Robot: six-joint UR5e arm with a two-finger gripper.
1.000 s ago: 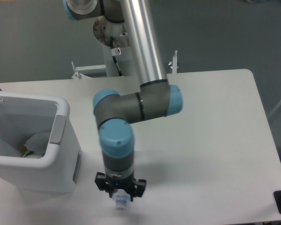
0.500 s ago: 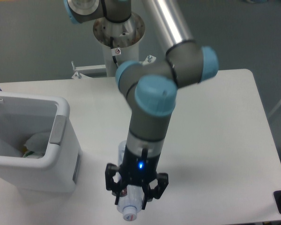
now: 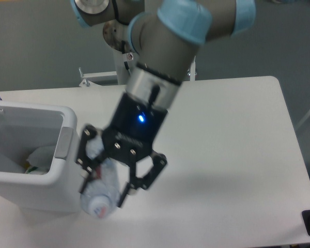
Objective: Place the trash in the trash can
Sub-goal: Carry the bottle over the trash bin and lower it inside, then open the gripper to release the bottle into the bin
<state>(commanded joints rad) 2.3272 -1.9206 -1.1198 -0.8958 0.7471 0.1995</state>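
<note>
While its long axis tilts steeply, cap end low, the bottle [image 3: 100,192] sits clenched in the pincer [image 3: 104,187] just beside the trash can [image 3: 67,181].

Crushed bottle [image 3: 102,192] aloft beside white bin [image 3: 67,129], probably wrapper [image 3: 41,155] inside.

Clear glossy plastic bottle [image 3: 101,194] — matt black tool [image 3: 107,192], smooth white plastic trash can [image 3: 67,178], matt white table [image 3: 232,155].
</note>
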